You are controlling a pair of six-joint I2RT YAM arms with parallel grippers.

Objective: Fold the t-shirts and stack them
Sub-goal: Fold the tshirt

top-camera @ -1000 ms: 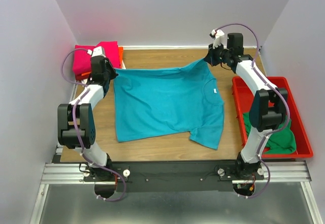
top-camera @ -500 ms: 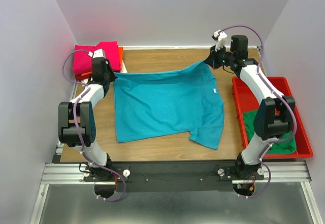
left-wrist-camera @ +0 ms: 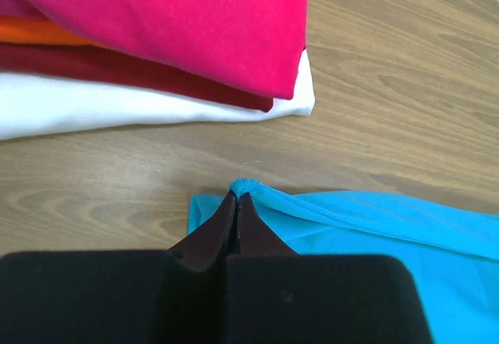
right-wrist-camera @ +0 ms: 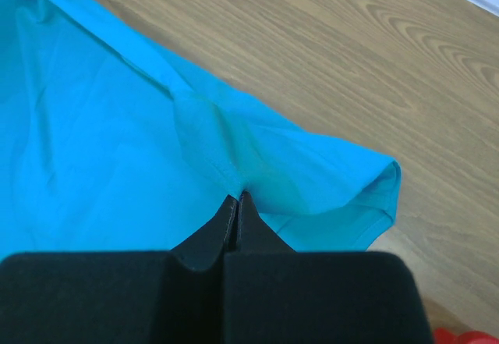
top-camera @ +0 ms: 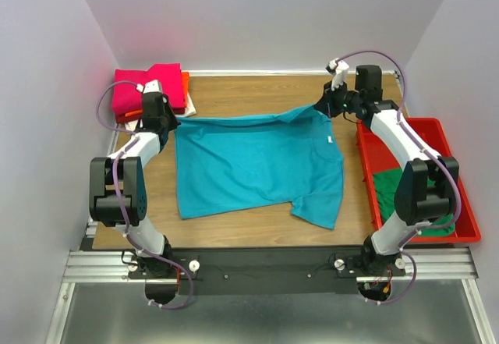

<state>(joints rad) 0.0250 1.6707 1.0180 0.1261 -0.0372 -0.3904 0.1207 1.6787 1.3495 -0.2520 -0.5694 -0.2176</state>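
A teal t-shirt (top-camera: 257,164) with a small white neck label lies spread on the wooden table, its far edge lifted and stretched between both grippers. My left gripper (top-camera: 166,121) is shut on the shirt's far left corner (left-wrist-camera: 248,188). My right gripper (top-camera: 320,106) is shut on the far right sleeve area (right-wrist-camera: 234,180). A folded stack with a magenta shirt (top-camera: 144,86) on top, orange and cream below (left-wrist-camera: 117,106), sits at the far left corner. A green shirt (top-camera: 425,203) lies in the red tray.
The red plastic tray (top-camera: 405,137) stands along the table's right edge. White walls close in at left, back and right. The folded stack (left-wrist-camera: 156,24) is just beyond my left gripper.
Both grippers have drawn the shirt's far edge a little toward the near side, pulling it straighter. The right arm has shifted toward the near side.
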